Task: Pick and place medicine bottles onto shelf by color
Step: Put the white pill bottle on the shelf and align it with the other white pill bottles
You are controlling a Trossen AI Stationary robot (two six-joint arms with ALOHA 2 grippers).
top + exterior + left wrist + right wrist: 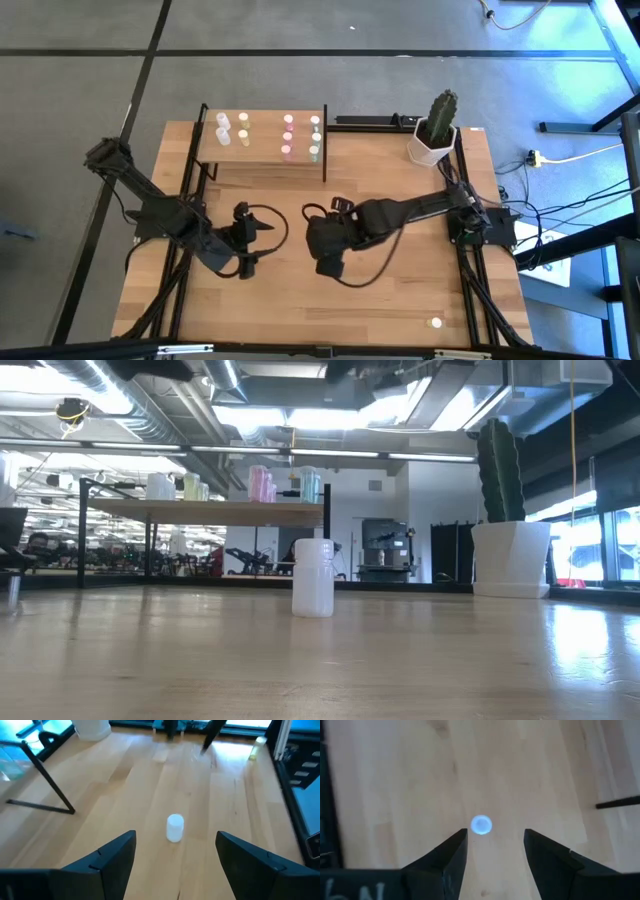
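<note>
A white bottle (174,827) stands upright on its base on the tabletop; it also shows in the low view (313,577). My left gripper (248,238) is open, its fingers (117,855) short of the bottle on either side. My right gripper (325,250) is open and points down, well above a white bottle cap (481,825) just ahead of its fingertips; in the high view it hides that bottle. The shelf (262,150) at the far edge carries white (222,126), pale yellow (243,128), pink (288,135) and pale green (314,136) bottles. A pale bottle (436,322) stands at the near right.
A white pot with a green cactus (433,132) stands at the far right corner. The shelf's black posts (325,160) reach down to the tabletop. Bare wood (300,310) lies between the grippers and the near edge. Cables (560,240) lie on the floor to the right.
</note>
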